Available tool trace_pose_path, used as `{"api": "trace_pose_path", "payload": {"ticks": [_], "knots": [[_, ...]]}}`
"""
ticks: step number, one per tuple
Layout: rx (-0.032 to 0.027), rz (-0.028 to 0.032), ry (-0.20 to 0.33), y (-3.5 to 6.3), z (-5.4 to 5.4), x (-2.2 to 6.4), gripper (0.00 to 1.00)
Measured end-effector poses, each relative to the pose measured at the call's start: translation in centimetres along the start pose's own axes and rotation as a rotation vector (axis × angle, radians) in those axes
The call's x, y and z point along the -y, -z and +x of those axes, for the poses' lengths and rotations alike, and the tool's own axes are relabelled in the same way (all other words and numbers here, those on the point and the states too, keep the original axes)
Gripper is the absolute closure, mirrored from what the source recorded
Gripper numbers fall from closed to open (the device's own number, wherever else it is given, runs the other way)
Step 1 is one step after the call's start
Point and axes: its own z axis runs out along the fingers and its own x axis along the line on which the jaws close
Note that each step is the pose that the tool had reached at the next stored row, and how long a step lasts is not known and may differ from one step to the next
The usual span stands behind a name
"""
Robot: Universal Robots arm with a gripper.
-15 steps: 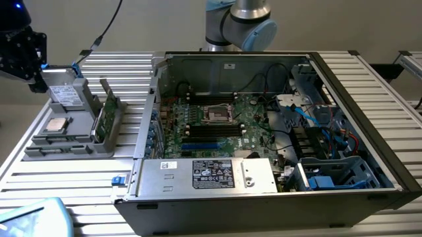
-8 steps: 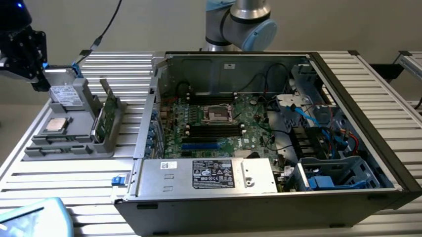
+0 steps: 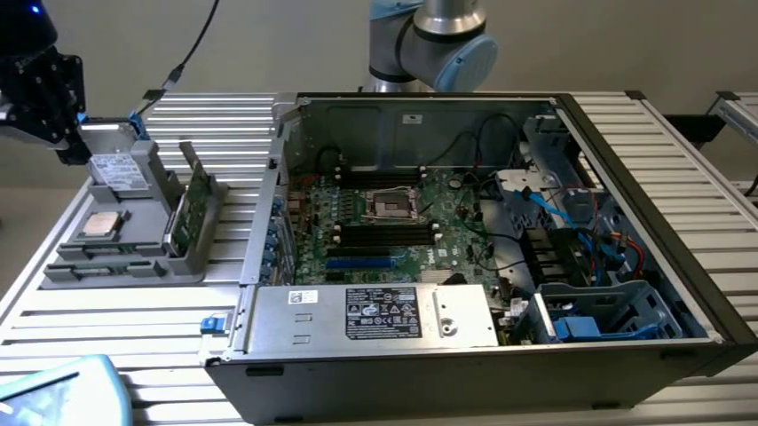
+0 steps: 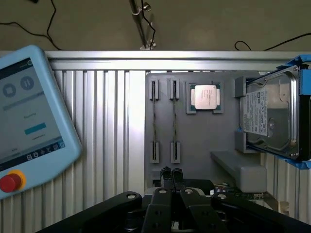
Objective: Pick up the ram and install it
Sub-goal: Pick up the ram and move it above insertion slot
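Your gripper (image 4: 172, 178) is hanging clenched and empty near the ram (image 3: 192, 211). Holding still, you are well above its top edge.

A ribbed aluminium table (image 3: 119, 311) is spreading across the exterior view; a plain beige wall (image 3: 284, 44) is standing behind at twelve o'clock; a black cable (image 3: 197, 37) is hanging at eleven o'clock.

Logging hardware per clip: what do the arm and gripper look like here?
The arm has silver-grey tube segments with light blue joint caps. The gripper is black, with angled black linkage bars. A black cable hangs near the black wrist assembly, where a small blue light glows.
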Motion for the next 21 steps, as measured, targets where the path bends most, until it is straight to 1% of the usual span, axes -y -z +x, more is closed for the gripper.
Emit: {"api": "trace_pose_path", "payload": {"ticks": [1,2,4,6,7,10,13,16,21], "knots": [[0.0000,0.0000,0.000,0.00,0.0,0.00,0.82],[0.0000,0.0000,0.000,0.00,0.0,0.00,0.82],[0.0000,0.0000,0.000,0.00,0.0,0.00,0.69],[0.0001,0.0002,0.000,-0.05,0.0,-0.05,0.69],[-0.0003,0.0005,0.000,-0.14,0.0,-0.18,0.63],[-0.0013,0.0039,0.000,-0.51,0.0,-0.89,0.63],[-0.0059,0.0042,0.001,-0.83,0.0,-1.46,0.63],[-0.0060,0.0065,0.001,-1.33,-0.1,-1.97,0.63],[-0.0054,0.0115,0.001,-2.22,0.1,-2.12,0.63]]}}
